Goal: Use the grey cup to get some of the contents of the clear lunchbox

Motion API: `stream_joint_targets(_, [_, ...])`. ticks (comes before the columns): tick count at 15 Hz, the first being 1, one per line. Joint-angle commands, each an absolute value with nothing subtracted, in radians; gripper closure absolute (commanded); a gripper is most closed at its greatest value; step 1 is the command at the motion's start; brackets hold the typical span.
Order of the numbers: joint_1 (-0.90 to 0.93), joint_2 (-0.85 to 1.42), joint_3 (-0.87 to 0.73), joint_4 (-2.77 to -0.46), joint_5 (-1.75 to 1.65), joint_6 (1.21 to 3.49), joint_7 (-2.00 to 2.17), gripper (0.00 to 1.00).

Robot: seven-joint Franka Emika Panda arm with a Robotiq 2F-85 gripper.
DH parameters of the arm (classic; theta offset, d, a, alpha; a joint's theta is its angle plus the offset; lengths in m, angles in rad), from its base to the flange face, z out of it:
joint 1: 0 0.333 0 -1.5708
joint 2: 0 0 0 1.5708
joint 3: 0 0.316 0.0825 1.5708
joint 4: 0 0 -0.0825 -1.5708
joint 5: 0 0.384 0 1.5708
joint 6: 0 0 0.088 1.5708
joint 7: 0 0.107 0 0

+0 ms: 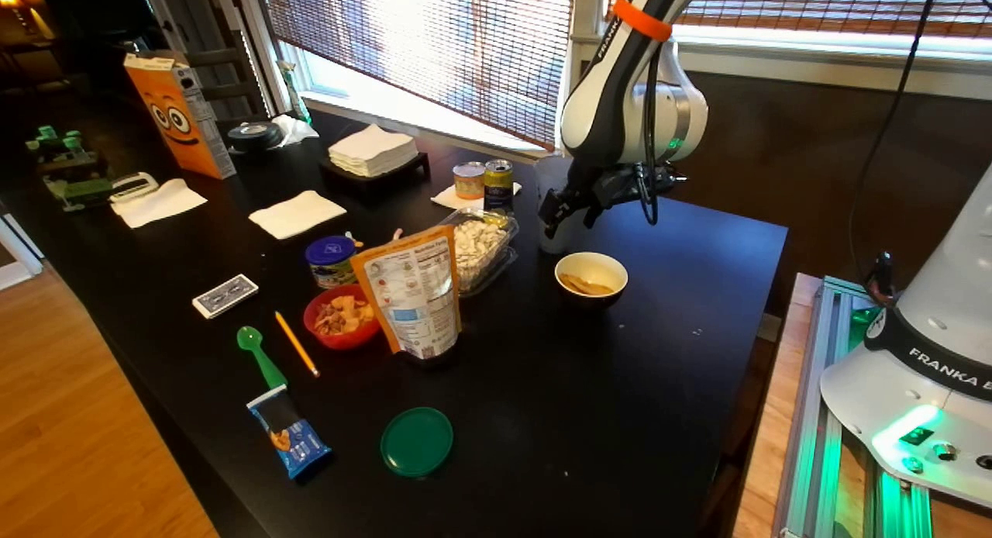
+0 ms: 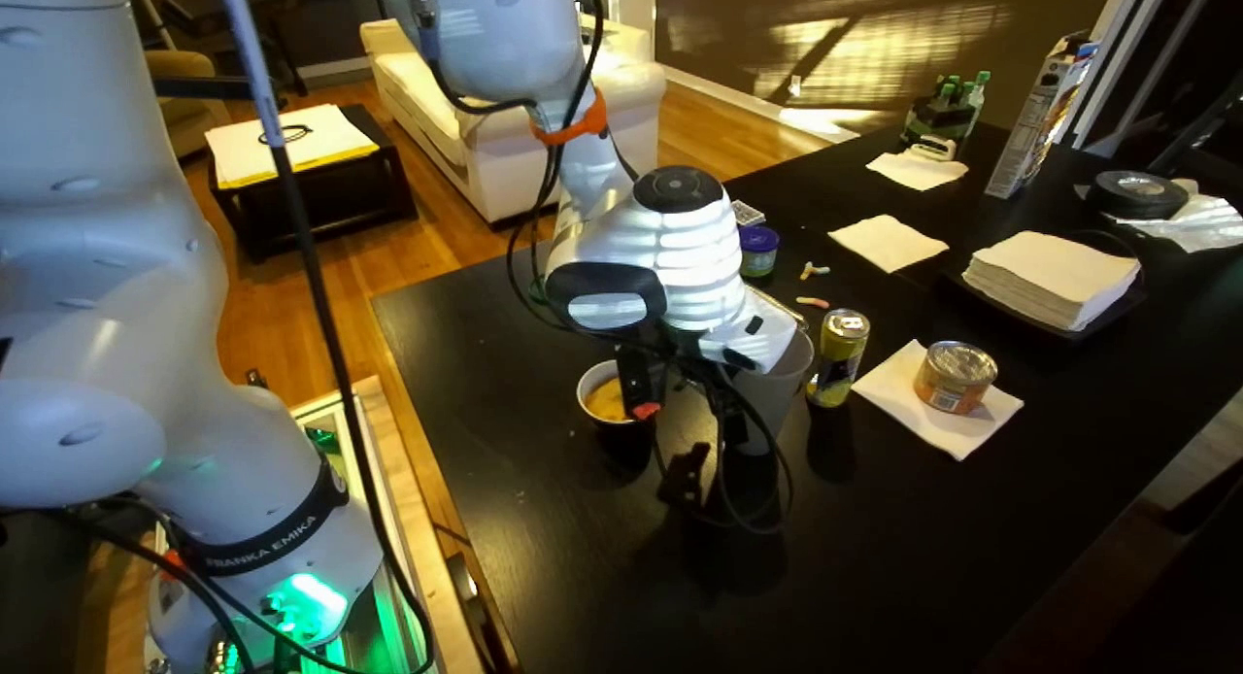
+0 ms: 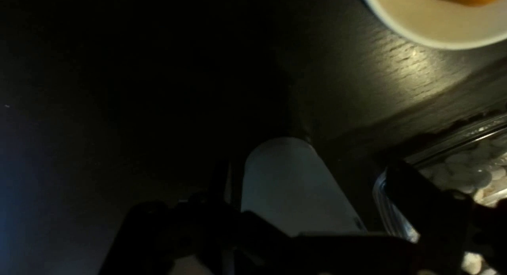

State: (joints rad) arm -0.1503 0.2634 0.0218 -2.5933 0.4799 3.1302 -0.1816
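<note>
The black two-fingered pincer (image 1: 571, 222) hangs low over the black surface (image 1: 620, 414), its fingers spread apart. In the wrist view, the plain grey tapered plastic cup (image 3: 289, 184) shows between them, standing upright; whether a finger touches it, I cannot tell. The clear plastic lunchbox (image 3: 390, 213), holding pale rounded pieces (image 1: 474, 247), sits near the cup. Also near are a small cream-lined round bowl (image 1: 612, 270) with orange-brown food (image 1: 585, 285) and a yellow-and-dark metal can (image 2: 837, 363).

Arm (image 2: 505, 43) is bent down next to the grey cup (image 2: 777, 387), wrist (image 2: 699, 252) tilted, fingers (image 2: 637, 379) spread wide, can't tell from here if they're touching it.
</note>
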Motion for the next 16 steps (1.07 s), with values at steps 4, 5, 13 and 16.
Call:
stream_joint_targets(4, [-0.266,0.346,0.131,-2.554,0.501,3.203,-0.218,0.00])
stream_joint_targets(5, [-0.282,0.353,0.145,-2.553,0.493,3.218,-0.215,0.00])
stream_joint_targets(13, [-0.278,0.304,0.126,-2.605,0.474,3.303,-0.210,0.00])
stream_joint_targets(16, [-0.273,0.276,0.112,-2.620,0.473,3.320,-0.225,0.00])
